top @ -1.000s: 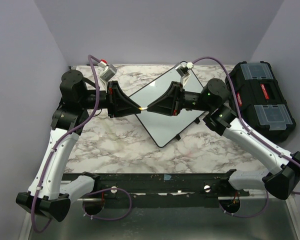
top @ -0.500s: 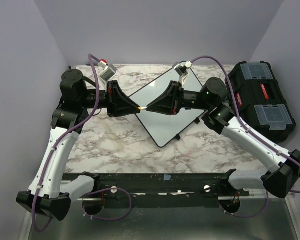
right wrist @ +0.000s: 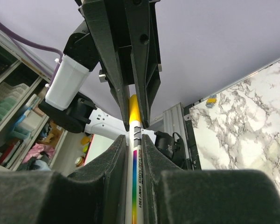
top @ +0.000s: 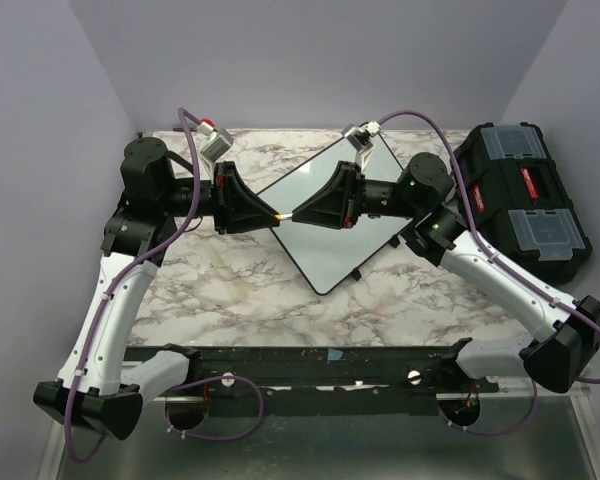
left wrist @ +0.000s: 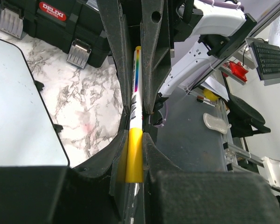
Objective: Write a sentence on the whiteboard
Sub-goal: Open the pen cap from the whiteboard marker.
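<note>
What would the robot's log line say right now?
marker: held by left gripper, near whiteboard | left gripper: shut on yellow end | right gripper: part open around white barrel | whiteboard: no writing visible

The whiteboard (top: 328, 252) lies cornerwise on the table (top: 230, 290), toward the back; the toolbox (top: 520, 200) sits well apart to its right, at the table's right edge. Over the board's left edge the left gripper (top: 276, 213) and right gripper (top: 299, 213) meet tip to tip — one from each side — with a marker (top: 287, 215) clamped in the left jaws, the right jaws still part open around it.
</note>
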Action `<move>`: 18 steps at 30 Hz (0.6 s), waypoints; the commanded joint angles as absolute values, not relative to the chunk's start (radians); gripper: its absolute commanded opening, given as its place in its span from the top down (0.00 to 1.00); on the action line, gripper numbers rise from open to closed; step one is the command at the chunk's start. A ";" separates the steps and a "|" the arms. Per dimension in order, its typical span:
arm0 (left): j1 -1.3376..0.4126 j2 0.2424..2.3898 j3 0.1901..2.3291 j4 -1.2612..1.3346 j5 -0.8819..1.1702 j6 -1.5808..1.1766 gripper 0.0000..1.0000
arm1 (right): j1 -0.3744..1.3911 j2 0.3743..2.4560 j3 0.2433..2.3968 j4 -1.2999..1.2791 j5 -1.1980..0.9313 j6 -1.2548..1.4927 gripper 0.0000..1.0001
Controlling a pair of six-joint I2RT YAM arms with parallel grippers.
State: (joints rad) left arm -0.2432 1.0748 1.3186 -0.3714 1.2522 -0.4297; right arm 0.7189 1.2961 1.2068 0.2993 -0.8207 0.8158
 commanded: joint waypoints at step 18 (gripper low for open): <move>-0.259 1.098 1.323 -0.404 1.257 -0.390 1.00 | 0.745 1.336 1.258 0.354 -0.862 0.837 0.96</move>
